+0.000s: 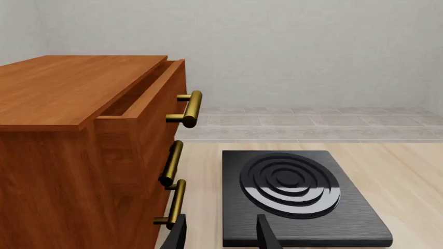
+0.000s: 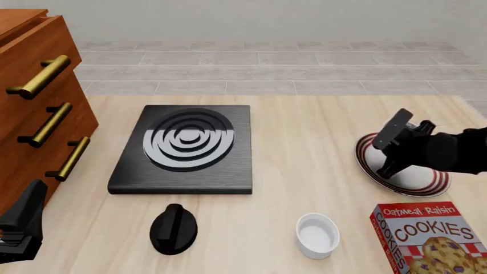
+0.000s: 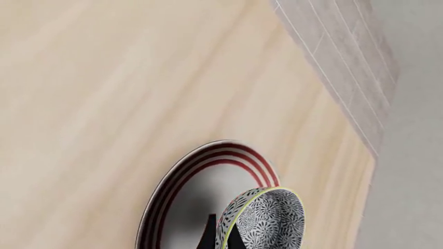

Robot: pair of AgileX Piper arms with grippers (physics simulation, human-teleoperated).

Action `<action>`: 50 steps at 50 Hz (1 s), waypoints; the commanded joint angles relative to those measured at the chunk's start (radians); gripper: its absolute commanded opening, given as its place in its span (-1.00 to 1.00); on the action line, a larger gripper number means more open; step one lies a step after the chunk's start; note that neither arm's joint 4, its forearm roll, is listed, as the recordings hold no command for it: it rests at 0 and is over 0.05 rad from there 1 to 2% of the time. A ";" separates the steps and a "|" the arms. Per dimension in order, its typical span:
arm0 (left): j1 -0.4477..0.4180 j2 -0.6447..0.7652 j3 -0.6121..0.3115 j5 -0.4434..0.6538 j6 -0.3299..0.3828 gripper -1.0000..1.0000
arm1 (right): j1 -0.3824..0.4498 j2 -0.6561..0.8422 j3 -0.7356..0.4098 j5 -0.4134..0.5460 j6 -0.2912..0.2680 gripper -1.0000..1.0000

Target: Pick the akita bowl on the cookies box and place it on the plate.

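The akita bowl (image 3: 266,220), speckled black and white inside with a light rim, hangs tilted over the plate (image 3: 194,202) in the right wrist view. My right gripper (image 3: 221,234) is shut on the bowl's rim. In the front view the right gripper (image 2: 389,162) sits above the red-striped plate (image 2: 414,181), and the arm hides only part of the bowl. The red cookies box (image 2: 434,235) lies at the near right with nothing on it. My left gripper (image 1: 221,236) is open and holds nothing, low at the near left (image 2: 23,228) beside the cabinet.
A black square stove (image 2: 182,148) with grey rings lies centre left. The wooden drawer cabinet (image 2: 38,103) stands at the left, its top drawer (image 1: 149,96) slightly open. A black knob-like object (image 2: 173,228) and a small white ramekin (image 2: 317,234) sit near the front edge.
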 commanded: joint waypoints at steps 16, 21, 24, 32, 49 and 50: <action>0.000 0.000 0.000 0.000 0.000 1.00 | 0.022 0.046 -0.010 0.001 0.032 1.00; 0.000 0.000 0.000 0.000 0.000 1.00 | 0.025 0.046 -0.011 0.002 0.037 1.00; 0.000 0.000 0.000 0.000 0.000 1.00 | 0.032 0.046 -0.010 0.003 0.042 1.00; 0.000 0.000 0.000 0.000 0.000 1.00 | 0.038 0.040 -0.016 0.015 0.053 1.00; 0.000 0.000 0.000 0.000 0.000 1.00 | 0.098 -0.087 0.041 0.026 0.112 1.00; 0.000 0.000 0.000 0.000 0.000 1.00 | 0.101 -0.091 0.043 0.027 0.115 1.00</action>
